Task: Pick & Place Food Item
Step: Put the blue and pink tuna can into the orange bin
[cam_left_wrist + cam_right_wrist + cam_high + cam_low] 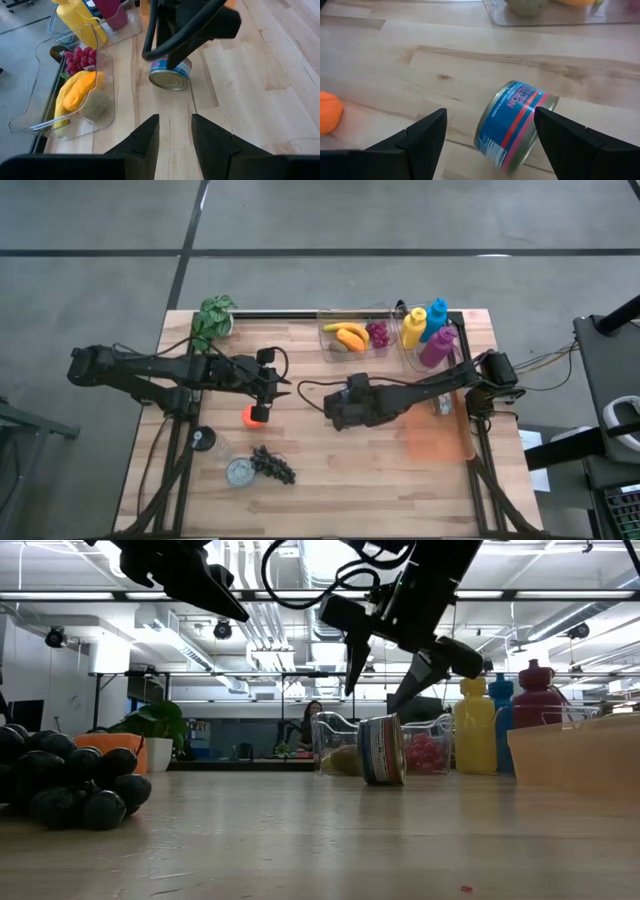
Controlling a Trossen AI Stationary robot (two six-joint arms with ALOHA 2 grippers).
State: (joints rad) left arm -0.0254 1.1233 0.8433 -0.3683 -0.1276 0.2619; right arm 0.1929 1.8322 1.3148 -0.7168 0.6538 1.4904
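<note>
The right gripper [490, 137] hangs with its 2 dark fingers spread wide, nothing pinched. Just below and between them lies the small metal can with a blue and red label [514, 125], on its side on the wooden table [395, 70], fingers clear of it. Its axis runs flat along the tabletop, 1 round end facing the left gripper [175, 137], which hovers farther off with its fingers parted and empty. Beyond the can sits the clear plastic tray of fruit [37, 120], holding yellow, orange and red pieces.
</note>
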